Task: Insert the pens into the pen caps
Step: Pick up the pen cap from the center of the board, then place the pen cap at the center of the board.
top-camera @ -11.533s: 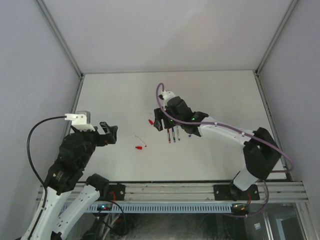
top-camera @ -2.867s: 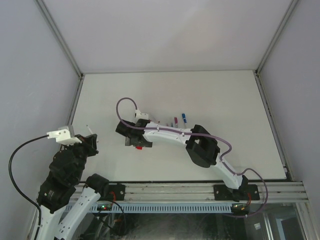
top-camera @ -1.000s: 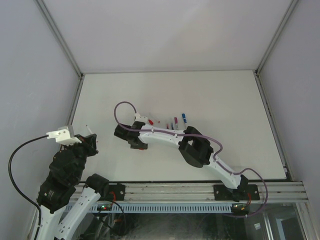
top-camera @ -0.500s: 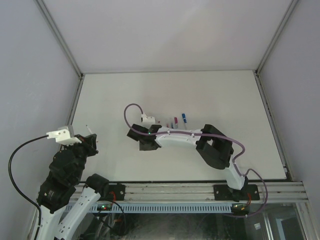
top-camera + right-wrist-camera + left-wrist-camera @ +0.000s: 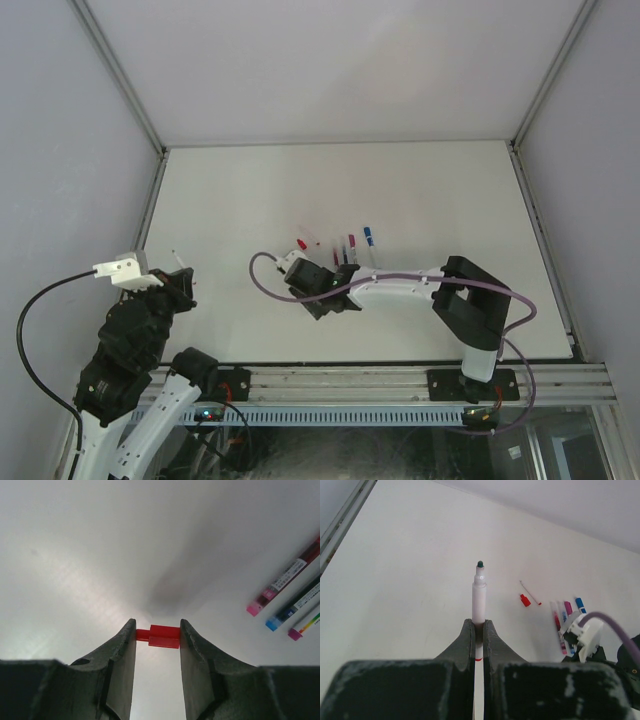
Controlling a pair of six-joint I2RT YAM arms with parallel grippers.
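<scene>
A white table (image 5: 430, 200) spread beneath and ahead of the right gripper (image 5: 158, 630). Pale grey walls (image 5: 330, 70) rose beyond it and to either side, with metal frame posts (image 5: 118, 75) at the far corners. Behind it, an aluminium rail (image 5: 340, 380) edged the table.

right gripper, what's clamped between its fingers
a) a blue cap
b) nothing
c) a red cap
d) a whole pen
C: in the right wrist view a small red cap sits crosswise in the right gripper, with each end touching a finger.
</scene>
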